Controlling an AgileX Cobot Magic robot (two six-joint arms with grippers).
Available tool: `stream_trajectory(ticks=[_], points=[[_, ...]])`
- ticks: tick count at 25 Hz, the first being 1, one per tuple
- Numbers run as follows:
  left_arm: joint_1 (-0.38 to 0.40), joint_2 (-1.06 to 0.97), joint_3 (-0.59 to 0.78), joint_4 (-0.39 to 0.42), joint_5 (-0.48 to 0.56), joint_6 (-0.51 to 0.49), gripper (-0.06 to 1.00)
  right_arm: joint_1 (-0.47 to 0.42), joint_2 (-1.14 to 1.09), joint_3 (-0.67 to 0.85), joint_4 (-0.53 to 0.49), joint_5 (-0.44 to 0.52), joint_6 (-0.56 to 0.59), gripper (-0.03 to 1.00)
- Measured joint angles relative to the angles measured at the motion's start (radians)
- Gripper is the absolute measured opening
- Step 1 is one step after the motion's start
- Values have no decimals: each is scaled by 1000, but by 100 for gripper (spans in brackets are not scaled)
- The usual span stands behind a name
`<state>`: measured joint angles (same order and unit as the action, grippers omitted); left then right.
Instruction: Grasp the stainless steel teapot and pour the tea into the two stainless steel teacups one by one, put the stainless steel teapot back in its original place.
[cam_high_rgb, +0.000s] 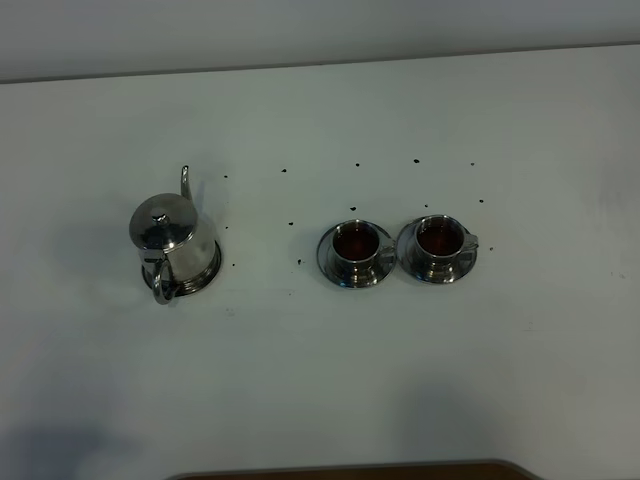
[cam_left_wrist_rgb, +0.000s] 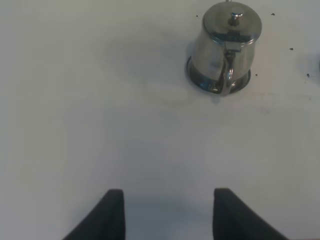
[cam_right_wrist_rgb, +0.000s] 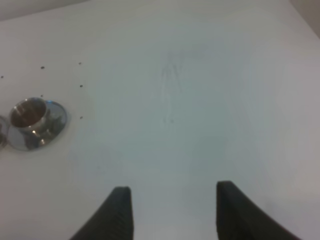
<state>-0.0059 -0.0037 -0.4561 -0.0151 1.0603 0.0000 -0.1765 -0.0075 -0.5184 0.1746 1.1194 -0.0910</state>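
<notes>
my left gripper hangs over bare table with its 2 dark fingers spread wide and nothing between them. my right gripper is the same, fingers parted and holding nothing, above the white table. outward from my left side, the stainless steel teapot stands upright on its round saucer, lid on, loop handle toward me and thin spout pointing away. well apart from it, toward my right, the 2 stainless steel teacups sit side by side, each on its own saucer: the left cup and the right cup, their saucers just about touching. both cups hold dark reddish-brown tea. small dark specks dot the table beyond and beside the cups.
</notes>
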Motion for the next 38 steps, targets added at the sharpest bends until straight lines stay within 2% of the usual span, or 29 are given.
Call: stream_trajectory(ticks=[38], points=[[0,0,0,0,0,0,46,0,0,0,0,0,0,39]])
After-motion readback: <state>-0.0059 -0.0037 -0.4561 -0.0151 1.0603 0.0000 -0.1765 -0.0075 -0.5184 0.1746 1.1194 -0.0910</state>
